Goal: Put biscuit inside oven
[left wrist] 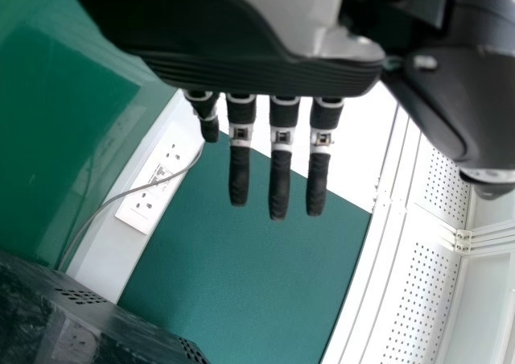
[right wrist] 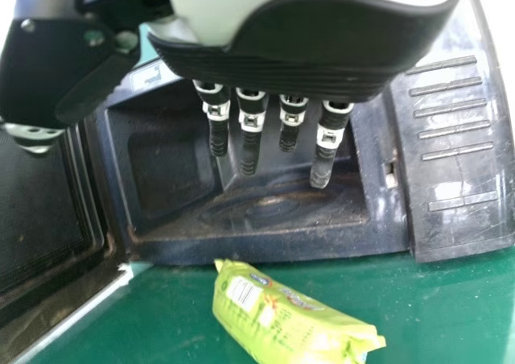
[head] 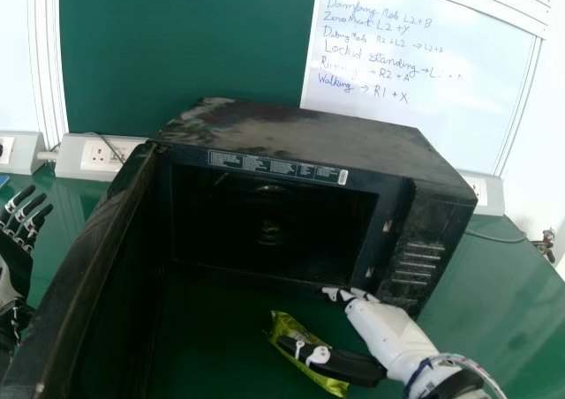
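Right hand (head: 375,319) is closest, reaching in from the lower right over the table (head: 212,350), just in front of the oven (head: 309,139). Its fingers (right wrist: 250,150) are straight and apart, thumb (head: 353,365) out to the side, curled round nothing. Biscuit packet (head: 287,324), yellow-green, is outside the oven: lying on the table at a slant before the open mouth, one end near the oven's front lower edge. In the head view the thumb crosses over it; can't tell if they touch. Oven door (head: 88,249) is wide open, swung out on the left. Round fitting (head: 269,231) visible inside the dark cavity. Left hand (head: 12,262) is at the head view's left edge, beyond the door, fingers extended with gaps between them. Behind the oven: socket strip (head: 101,156), green board (head: 177,37), whiteboard (head: 441,125) with handwriting.
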You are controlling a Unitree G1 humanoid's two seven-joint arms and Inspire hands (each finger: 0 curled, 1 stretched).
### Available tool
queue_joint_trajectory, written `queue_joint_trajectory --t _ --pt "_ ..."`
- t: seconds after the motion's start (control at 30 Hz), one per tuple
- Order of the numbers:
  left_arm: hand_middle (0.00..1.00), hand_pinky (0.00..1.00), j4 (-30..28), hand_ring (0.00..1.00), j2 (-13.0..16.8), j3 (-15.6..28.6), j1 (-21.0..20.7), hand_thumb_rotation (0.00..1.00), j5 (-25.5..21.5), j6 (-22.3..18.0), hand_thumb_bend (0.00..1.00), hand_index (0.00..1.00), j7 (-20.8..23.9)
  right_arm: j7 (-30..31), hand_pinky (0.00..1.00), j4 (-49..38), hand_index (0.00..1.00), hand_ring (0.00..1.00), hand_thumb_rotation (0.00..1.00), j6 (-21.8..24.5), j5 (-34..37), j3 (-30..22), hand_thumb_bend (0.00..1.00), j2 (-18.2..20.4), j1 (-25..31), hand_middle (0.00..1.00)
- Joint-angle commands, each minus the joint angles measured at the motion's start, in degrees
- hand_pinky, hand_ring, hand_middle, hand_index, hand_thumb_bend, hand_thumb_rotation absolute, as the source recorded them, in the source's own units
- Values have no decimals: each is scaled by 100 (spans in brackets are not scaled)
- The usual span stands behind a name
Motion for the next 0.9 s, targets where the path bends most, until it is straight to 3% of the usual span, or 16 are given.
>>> queue_joint_trajectory --t 0.0,0.3,0.5,0.63,0.87 --pt "69 70 -139 70 -7 -58 -48 44 -41 68 46 69 67 312 84 -17 97 94 49 -4 -248 59 100 68 -165 94" --pt "65 66 -330 67 8 -77 -71 48 -69 206 37 65 194 1421 89 -3 98 98 46 -381 -1232 303 100 204 -544 97" --pt "65 67 -490 67 11 -71 -129 50 -185 360 31 65 353 2025 88 220 97 97 40 -971 -1703 431 100 276 -880 97" --pt "65 71 -537 69 28 -78 -143 53 -224 417 30 67 413 2150 86 318 96 95 41 -1275 -1772 319 100 306 -971 96" --pt "67 73 -678 71 17 -109 -144 57 -237 482 27 67 506 2922 88 582 94 95 40 -1894 -2180 430 100 296 -1414 95"
